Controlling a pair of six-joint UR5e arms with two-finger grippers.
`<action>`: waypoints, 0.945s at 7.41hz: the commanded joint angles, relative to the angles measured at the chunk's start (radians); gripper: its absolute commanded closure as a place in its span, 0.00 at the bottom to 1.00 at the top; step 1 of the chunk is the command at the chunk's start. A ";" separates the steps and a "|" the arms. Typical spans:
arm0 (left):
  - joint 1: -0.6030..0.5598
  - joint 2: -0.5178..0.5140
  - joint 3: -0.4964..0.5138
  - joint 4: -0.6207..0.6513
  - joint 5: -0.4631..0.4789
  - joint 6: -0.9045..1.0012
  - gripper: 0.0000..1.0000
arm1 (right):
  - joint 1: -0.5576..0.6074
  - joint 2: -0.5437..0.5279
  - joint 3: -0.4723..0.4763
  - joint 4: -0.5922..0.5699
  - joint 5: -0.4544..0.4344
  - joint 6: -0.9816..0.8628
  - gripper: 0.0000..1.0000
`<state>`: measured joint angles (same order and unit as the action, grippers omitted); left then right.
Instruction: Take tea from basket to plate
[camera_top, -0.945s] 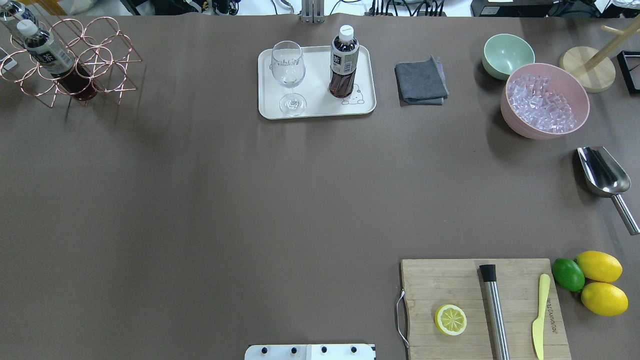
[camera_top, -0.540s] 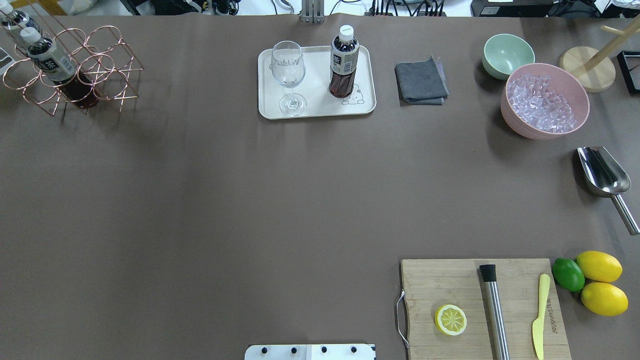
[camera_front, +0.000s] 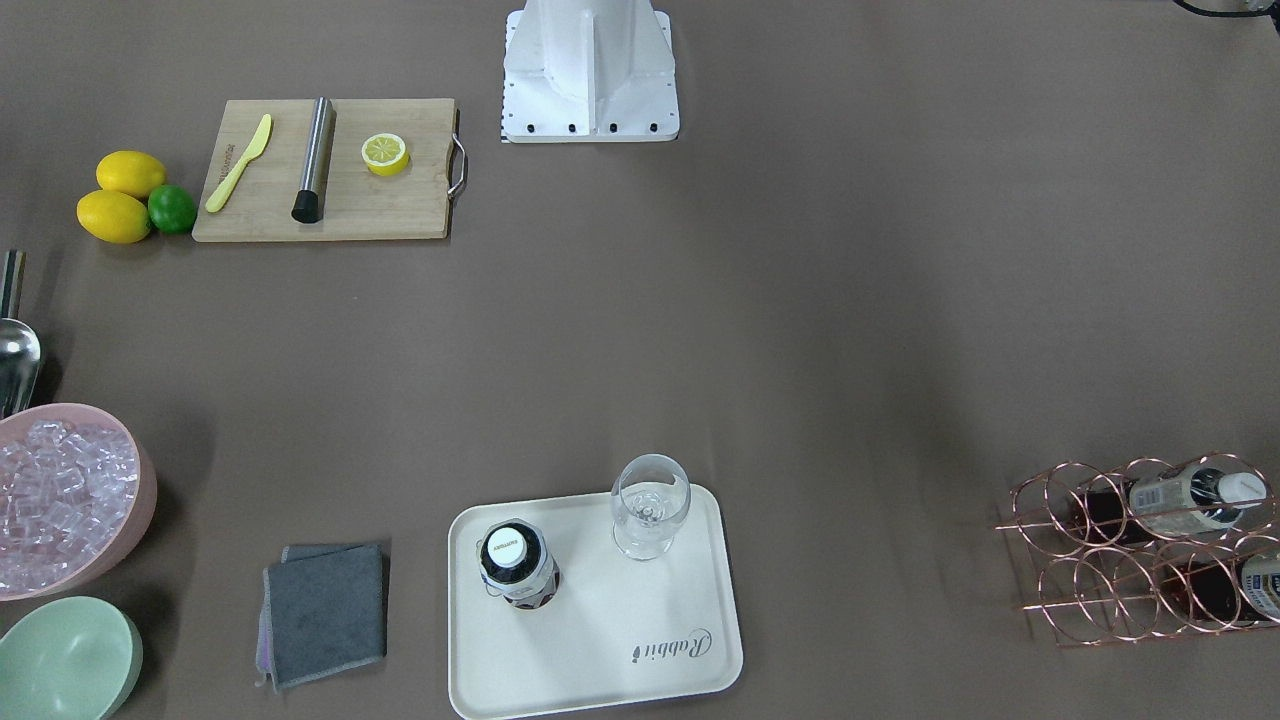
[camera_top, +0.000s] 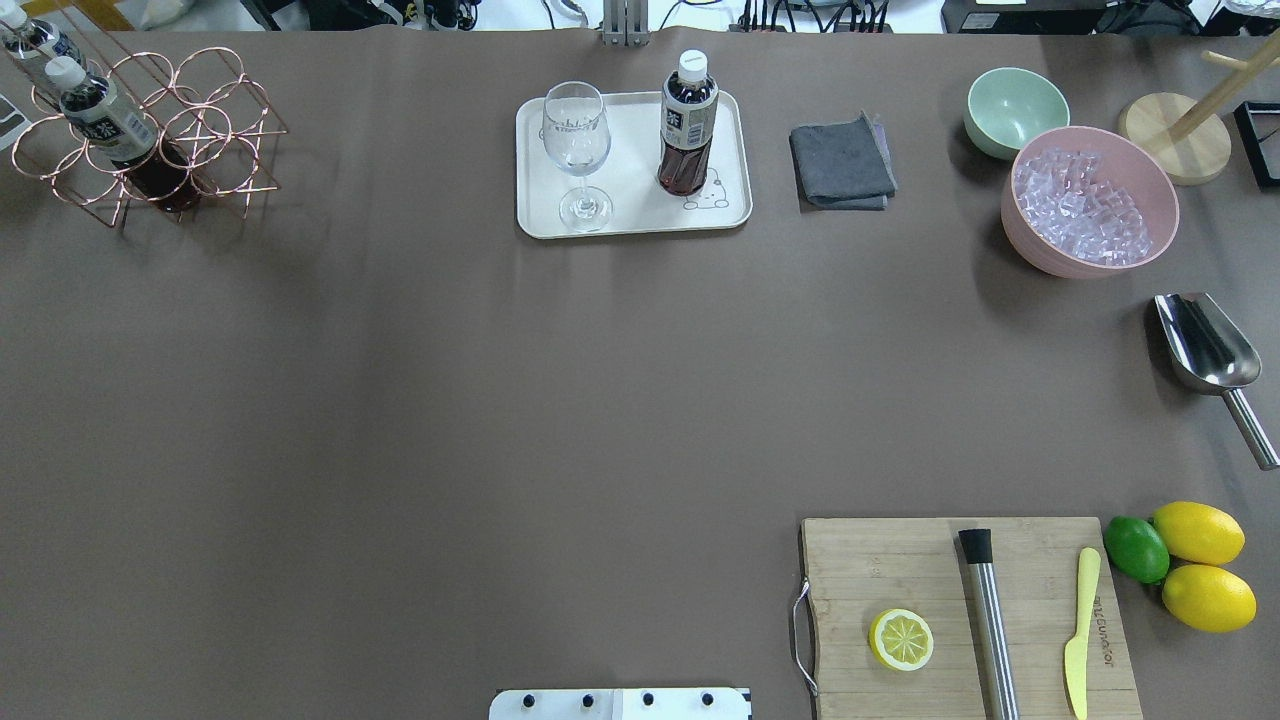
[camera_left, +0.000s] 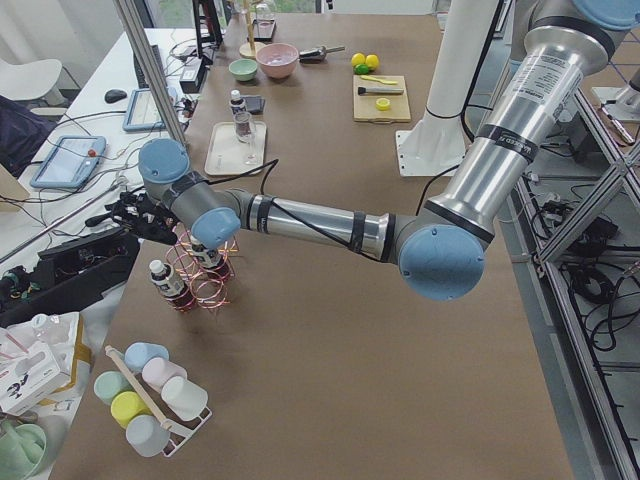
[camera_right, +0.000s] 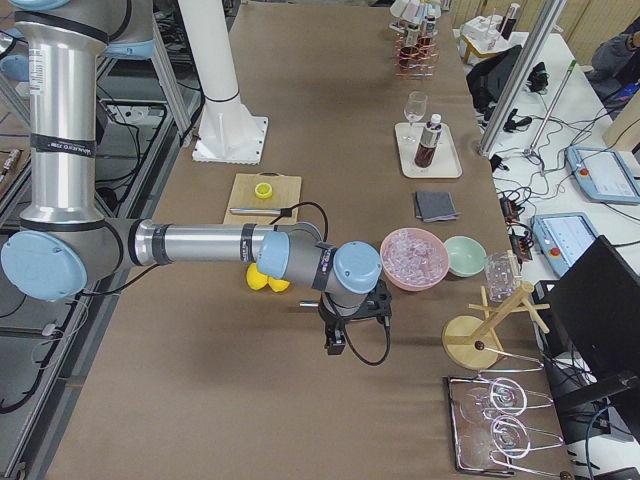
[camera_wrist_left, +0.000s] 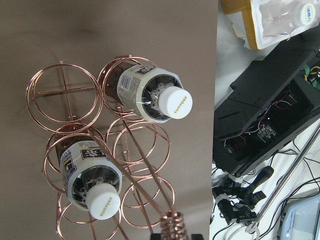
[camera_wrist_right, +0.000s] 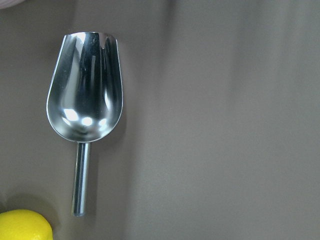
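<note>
The copper wire basket (camera_top: 200, 140) stands at the table's far left corner and holds two tea bottles (camera_top: 110, 125). In the left wrist view both bottles (camera_wrist_left: 150, 92) sit upright in its rings, and the coiled handle top (camera_wrist_left: 172, 225) is at the bottom edge. A third tea bottle (camera_top: 688, 125) stands upright on the cream plate (camera_top: 635, 150), near the bear drawing. My left gripper (camera_left: 135, 212) is closed on the basket's handle. My right gripper (camera_right: 355, 325) hangs over the table's right end, wide open.
A wine glass (camera_top: 577, 140) stands on the plate. A grey cloth (camera_top: 842, 162), a mint bowl (camera_top: 1015, 108), a pink bowl of ice (camera_top: 1090, 200), a steel scoop (camera_top: 1205, 345), a cutting board (camera_top: 900, 570) and lemons (camera_top: 1200, 565) fill the right side.
The basket with its two bottles has shifted a little to the right and nearer in the overhead view. The bottle on the plate has not moved.
</note>
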<state>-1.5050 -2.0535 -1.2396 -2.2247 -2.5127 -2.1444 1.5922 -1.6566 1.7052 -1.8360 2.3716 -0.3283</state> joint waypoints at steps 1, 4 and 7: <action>0.000 0.001 0.000 0.000 0.000 0.000 0.93 | 0.000 0.000 0.001 0.000 -0.002 0.000 0.00; 0.006 0.004 0.000 -0.001 0.000 0.000 0.59 | 0.000 0.000 0.004 0.000 0.004 0.000 0.00; 0.020 0.006 -0.012 -0.022 0.030 0.011 0.02 | 0.002 -0.006 0.001 -0.002 0.006 0.000 0.00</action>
<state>-1.4945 -2.0487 -1.2415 -2.2277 -2.5109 -2.1413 1.5923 -1.6583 1.7078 -1.8374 2.3770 -0.3283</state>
